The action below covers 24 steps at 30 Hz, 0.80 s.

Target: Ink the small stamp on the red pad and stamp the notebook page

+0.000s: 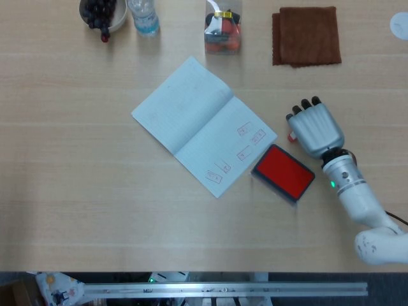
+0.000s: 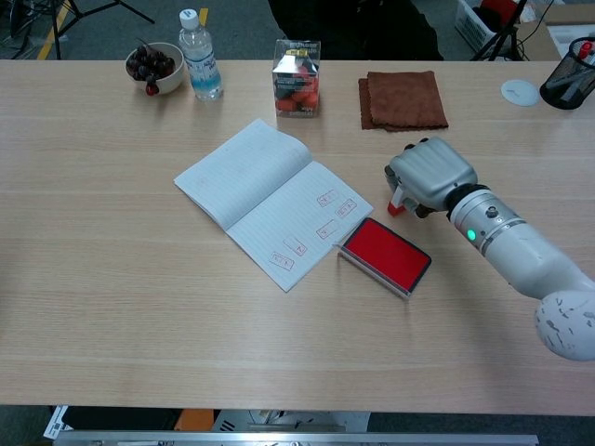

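Observation:
The open notebook (image 1: 191, 121) (image 2: 260, 186) lies tilted at mid-table, with several red stamp marks on its right page. To its right sits the open red ink pad (image 1: 284, 172) (image 2: 384, 255). My right hand (image 1: 313, 127) (image 2: 429, 175) is low over the table just right of the pad's far corner, fingers curled down around the small red-and-white stamp (image 1: 292, 136) (image 2: 397, 202). Only the stamp's lower end shows under the hand, at or near the tabletop. My left hand is in neither view.
Along the far edge stand a bowl of dark fruit (image 1: 101, 13), a water bottle (image 1: 144, 16), a clear box with red contents (image 1: 223, 29) and a folded brown cloth (image 1: 306, 36). A white disc (image 2: 519, 91) and a mesh pen cup (image 2: 567, 82) sit far right.

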Each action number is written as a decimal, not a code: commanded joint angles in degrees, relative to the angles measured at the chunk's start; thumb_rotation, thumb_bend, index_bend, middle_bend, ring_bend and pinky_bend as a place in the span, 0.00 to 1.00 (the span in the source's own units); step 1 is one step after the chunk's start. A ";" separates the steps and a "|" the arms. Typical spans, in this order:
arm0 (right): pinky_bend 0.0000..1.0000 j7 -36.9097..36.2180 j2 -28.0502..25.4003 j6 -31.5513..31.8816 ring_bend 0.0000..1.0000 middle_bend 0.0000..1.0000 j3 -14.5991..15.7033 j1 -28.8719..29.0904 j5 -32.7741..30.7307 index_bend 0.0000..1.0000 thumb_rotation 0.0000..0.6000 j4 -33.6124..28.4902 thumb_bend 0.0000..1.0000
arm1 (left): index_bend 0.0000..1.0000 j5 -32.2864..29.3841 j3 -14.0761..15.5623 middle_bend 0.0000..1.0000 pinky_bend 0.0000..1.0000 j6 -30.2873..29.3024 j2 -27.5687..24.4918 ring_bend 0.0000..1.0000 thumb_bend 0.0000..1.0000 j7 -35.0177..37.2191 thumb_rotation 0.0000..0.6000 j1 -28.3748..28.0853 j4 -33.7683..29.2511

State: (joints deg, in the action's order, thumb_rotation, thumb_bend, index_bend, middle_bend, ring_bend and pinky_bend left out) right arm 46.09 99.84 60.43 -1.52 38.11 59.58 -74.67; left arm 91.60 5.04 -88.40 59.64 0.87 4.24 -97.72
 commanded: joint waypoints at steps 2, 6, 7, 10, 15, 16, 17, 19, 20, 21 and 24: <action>0.29 0.13 0.12 -0.14 0.29 0.43 -0.07 -0.22 0.13 0.56 1.00 0.26 0.34 | 0.04 -0.18 0.03 0.05 0.06 0.12 -0.03 0.03 0.27 -0.03 1.00 0.02 0.08; 0.29 -0.04 0.09 -0.19 0.30 0.42 -0.26 -0.44 0.45 0.53 1.00 0.35 0.32 | 0.04 -0.12 0.02 0.05 0.06 0.06 0.04 0.03 0.27 -0.04 1.00 0.03 0.11; 0.29 -0.05 0.04 -0.24 0.30 0.42 -0.32 -0.48 0.55 0.53 1.00 0.35 0.32 | 0.04 -0.09 0.00 0.05 0.06 0.09 0.09 0.03 0.27 -0.06 1.00 0.00 0.14; 0.29 -0.38 0.01 -0.32 0.30 0.42 -0.51 -0.62 0.82 0.51 1.00 0.33 0.32 | 0.04 -0.09 -0.05 0.05 0.06 0.21 0.10 0.03 0.27 -0.17 1.00 -0.12 0.10; 0.29 -0.67 0.01 -0.50 0.30 0.41 -0.48 -0.99 1.12 0.48 1.00 0.56 0.30 | 0.04 -0.15 -0.09 0.05 0.06 0.18 0.03 0.03 0.27 -0.09 1.00 -0.13 0.08; 0.29 -0.72 0.03 -0.51 0.30 0.41 -0.47 -1.06 1.19 0.47 1.00 0.62 0.29 | 0.04 -0.09 -0.07 0.05 0.06 0.14 0.02 0.03 0.27 -0.11 1.00 -0.11 0.09; 0.29 -0.83 0.03 -0.57 0.30 0.40 -0.49 -1.15 1.25 0.46 1.00 0.63 0.29 | 0.04 -0.06 -0.05 0.05 0.06 0.11 0.04 0.03 0.27 -0.12 1.00 -0.10 0.12; 0.29 -0.93 -0.01 -0.53 0.30 0.40 -0.56 -1.22 1.56 0.46 1.00 0.63 0.28 | 0.04 -0.13 -0.07 0.05 0.06 0.14 0.05 0.03 0.27 -0.10 1.00 -0.10 0.14; 0.29 -0.92 -0.06 -0.49 0.30 0.40 -0.60 -1.23 1.68 0.45 1.00 0.55 0.28 | 0.04 -0.13 -0.08 0.05 0.06 0.12 0.05 0.03 0.27 -0.09 1.00 -0.10 0.14; 0.29 -0.97 -0.15 -0.48 0.30 0.40 -0.70 -1.25 1.75 0.44 1.00 0.39 0.28 | 0.04 -0.11 -0.07 0.05 0.06 0.11 0.05 0.03 0.27 -0.07 1.00 -0.10 0.14; 0.29 -1.12 -0.84 -0.24 0.30 0.39 -1.01 -1.33 2.08 0.40 1.00 -0.46 0.28 | 0.04 -0.03 -0.10 0.05 0.06 0.05 0.02 0.03 0.27 -0.07 1.00 -0.12 0.10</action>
State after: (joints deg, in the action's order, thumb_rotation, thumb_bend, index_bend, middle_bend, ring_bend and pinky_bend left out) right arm 45.04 99.19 60.11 -2.43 36.82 61.56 -74.93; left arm 91.58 4.95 -88.35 59.66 0.80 4.11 -97.64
